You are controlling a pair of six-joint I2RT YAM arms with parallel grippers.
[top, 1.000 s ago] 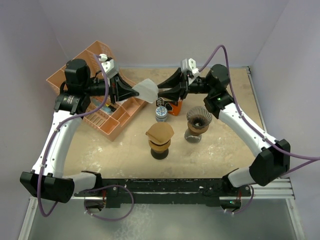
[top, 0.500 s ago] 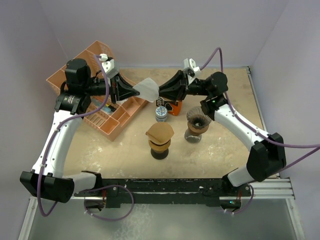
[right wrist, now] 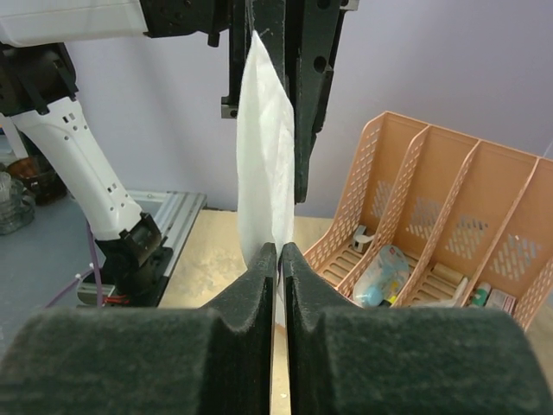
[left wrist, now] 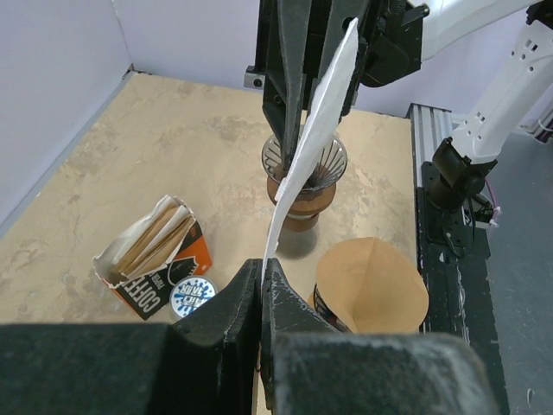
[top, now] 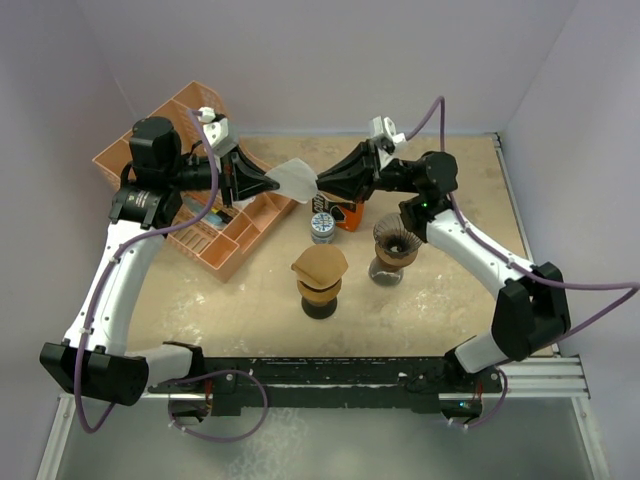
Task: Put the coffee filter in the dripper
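A white paper coffee filter (top: 297, 179) hangs in the air between both grippers at the back of the table. My left gripper (top: 276, 183) is shut on its left edge; the filter (left wrist: 315, 130) rises from its jaws. My right gripper (top: 320, 183) is shut on its right edge, the filter (right wrist: 266, 164) standing up from its jaws. The glass dripper (top: 396, 238) on a brown base stands right of centre, empty, below my right arm; it also shows in the left wrist view (left wrist: 302, 169). A second dripper (top: 320, 272) at centre holds a brown filter.
An orange divided organiser (top: 225, 228) with small items sits at the back left. An orange coffee filter box (top: 345, 214) and a small round tin (top: 322, 226) lie just below the held filter, behind the two drippers.
My right gripper has closed onto the right edge of the white filter. The right arm's elbow has swung inward. The left arm has held still.
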